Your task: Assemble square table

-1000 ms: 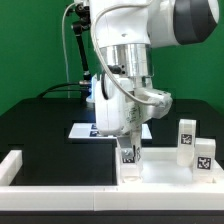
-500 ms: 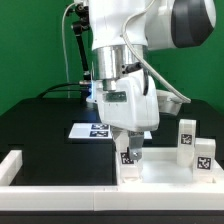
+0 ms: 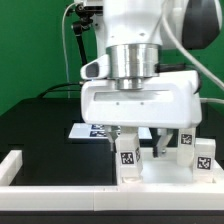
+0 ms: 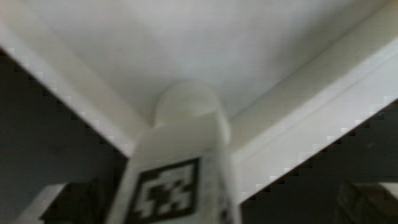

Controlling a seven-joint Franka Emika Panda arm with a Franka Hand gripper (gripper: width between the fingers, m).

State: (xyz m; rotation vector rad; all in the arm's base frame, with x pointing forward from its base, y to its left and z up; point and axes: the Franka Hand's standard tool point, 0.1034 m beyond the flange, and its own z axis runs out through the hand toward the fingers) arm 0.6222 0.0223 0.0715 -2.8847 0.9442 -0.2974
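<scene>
Square tabletop [image 3: 160,172] holding 3 upright tagged legs, hand [image 3: 130,138] open at the nearest leg [image 3: 128,155].

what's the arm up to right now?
The Panda's gripper is down over the square tabletop, its fingers either side of a tagged white leg standing upright at the tabletop's corner on the exterior view's left. The wrist view shows that leg lengthwise over the tabletop's rim. Two more legs stand on the exterior view's right. The fingers are open, not clamped.
</scene>
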